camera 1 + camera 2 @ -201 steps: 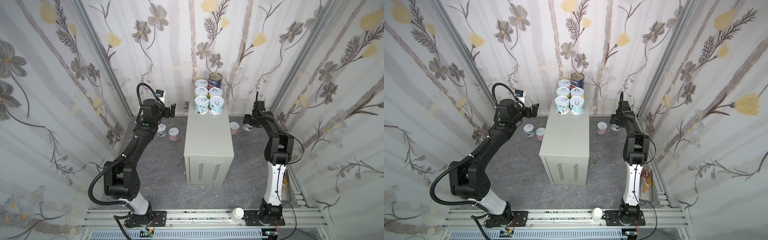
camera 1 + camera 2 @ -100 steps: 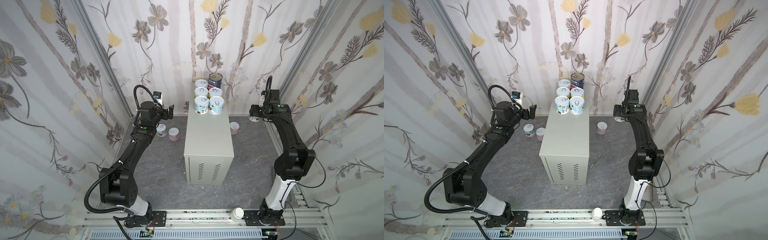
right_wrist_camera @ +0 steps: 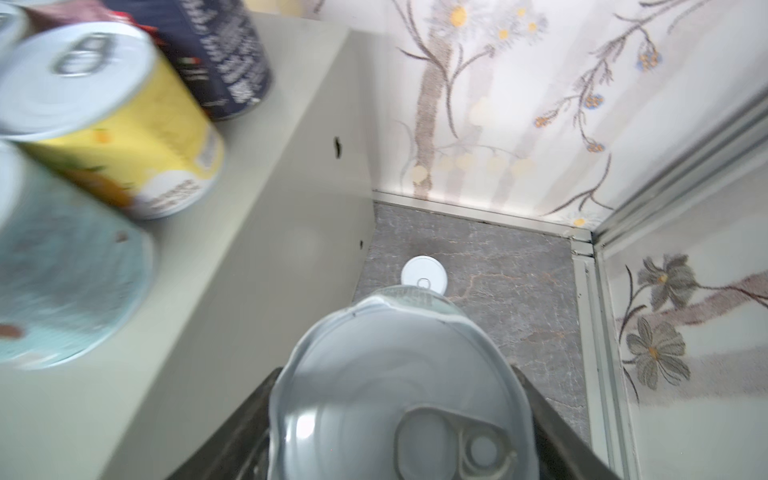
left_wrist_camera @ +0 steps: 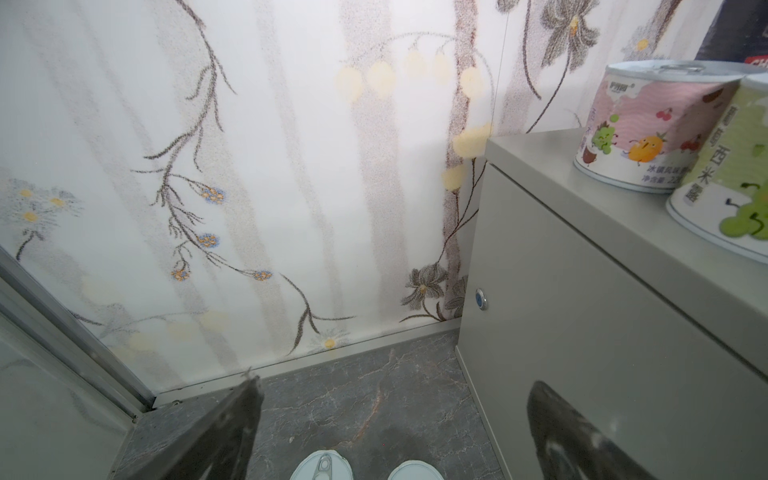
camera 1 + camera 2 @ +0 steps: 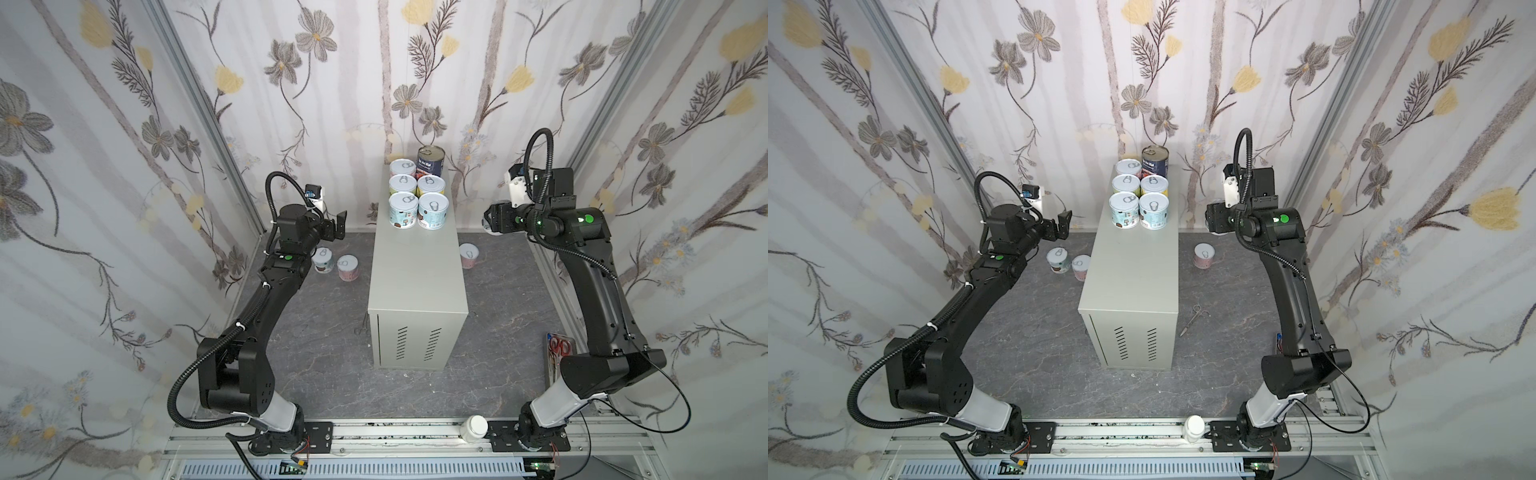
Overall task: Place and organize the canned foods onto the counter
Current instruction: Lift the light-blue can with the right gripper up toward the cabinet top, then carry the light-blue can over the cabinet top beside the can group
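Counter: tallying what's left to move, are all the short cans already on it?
No: in a top view, two cans stand on the floor left of the counter and another can right of it.

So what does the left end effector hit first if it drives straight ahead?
Probably the counter, its side panel by the rear corner: the open left end effector partly lines up with it. Depth is unclear; the centre line may reach the back wall instead.
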Robot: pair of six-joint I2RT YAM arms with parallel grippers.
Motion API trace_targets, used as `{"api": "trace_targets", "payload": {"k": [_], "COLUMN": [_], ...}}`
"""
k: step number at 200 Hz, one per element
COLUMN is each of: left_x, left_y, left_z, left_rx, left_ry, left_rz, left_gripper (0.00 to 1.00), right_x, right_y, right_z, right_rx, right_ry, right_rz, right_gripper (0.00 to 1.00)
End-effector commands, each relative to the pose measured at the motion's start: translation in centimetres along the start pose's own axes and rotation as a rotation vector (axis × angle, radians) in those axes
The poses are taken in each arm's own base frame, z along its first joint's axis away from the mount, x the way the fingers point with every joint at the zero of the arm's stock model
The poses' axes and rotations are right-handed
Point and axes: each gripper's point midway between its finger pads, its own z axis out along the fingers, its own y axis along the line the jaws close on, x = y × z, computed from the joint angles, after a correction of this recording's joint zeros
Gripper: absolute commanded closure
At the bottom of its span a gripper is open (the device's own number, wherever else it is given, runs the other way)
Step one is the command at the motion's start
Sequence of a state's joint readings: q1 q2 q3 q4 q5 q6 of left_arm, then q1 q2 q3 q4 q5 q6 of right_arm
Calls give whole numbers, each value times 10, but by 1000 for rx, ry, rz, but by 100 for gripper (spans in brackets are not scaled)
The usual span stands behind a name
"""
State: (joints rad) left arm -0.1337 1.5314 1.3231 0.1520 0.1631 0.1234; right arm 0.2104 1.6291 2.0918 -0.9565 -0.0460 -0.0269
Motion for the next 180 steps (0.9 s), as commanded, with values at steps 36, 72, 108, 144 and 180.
{"api": "trace_targets", "payload": {"k": [36, 72, 108, 144, 180], "left_x": [-11, -11, -14, -16, -22], "left_y": [-2, -4, -6, -7, -6], "left_z": [-8, -9, -12, -15, -20], "left_rx": [25, 37, 44, 47, 41], "left_ry": [-34, -38, -47, -48, -61], "left_rz": [-1, -6, -9, -10, -8], "left_gripper": [0, 0, 0, 0, 0], "right_x": [-7, -7, -6, -2, -1], "right_y": [48, 75, 104, 126, 138], "right_z": [-45, -59, -64, -61, -54], "right_rx": [-61, -120, -177, -221, -241], "right_ry": [-44, -59, -68, -59, -53], "right_rz": [-79, -106, -142, -185, -204], "right_gripper": [58, 58, 58, 58, 57]}}
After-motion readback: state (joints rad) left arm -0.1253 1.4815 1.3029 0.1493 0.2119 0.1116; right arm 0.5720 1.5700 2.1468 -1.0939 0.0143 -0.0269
